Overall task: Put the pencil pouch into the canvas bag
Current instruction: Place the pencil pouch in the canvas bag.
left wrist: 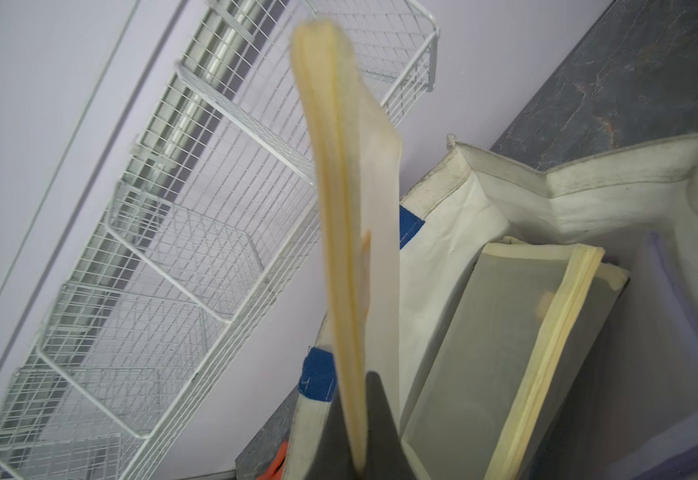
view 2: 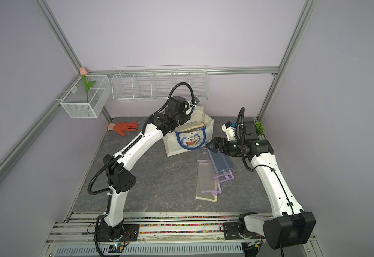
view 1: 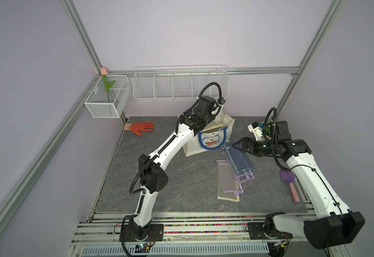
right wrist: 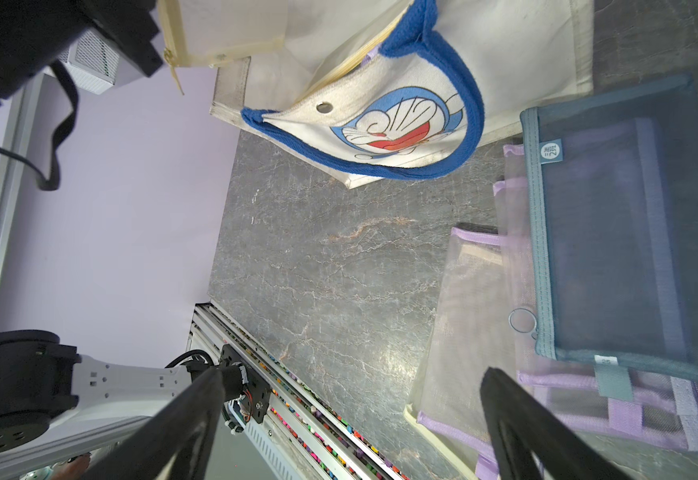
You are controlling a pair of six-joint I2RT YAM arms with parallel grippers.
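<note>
The canvas bag (view 1: 208, 144) (view 2: 187, 144) (right wrist: 401, 124) stands open at the back middle of the table, cat face to the front. My left gripper (left wrist: 355, 399) is shut on a cream mesh pencil pouch (left wrist: 351, 208) (view 1: 212, 128) (right wrist: 222, 33) and holds it edge-up over the bag's mouth. Another cream pouch (left wrist: 505, 353) lies inside the bag. My right gripper (view 1: 237, 145) (view 2: 211, 146) (right wrist: 351, 374) is open and holds nothing, hovering just right of the bag above a pile of pouches. In the pile are a blue mesh pouch (view 1: 239, 159) (right wrist: 613, 232) and purple ones (view 1: 228, 178) (right wrist: 484, 316).
An orange glove (view 1: 141, 128) lies at the back left. A white wire rack (view 1: 181, 84) hangs on the back wall, and a mesh box (view 1: 107, 104) with a tulip on the left wall. A purple brush (view 1: 289, 180) lies by the right arm. A small plant (view 2: 259, 127) sits at the back right.
</note>
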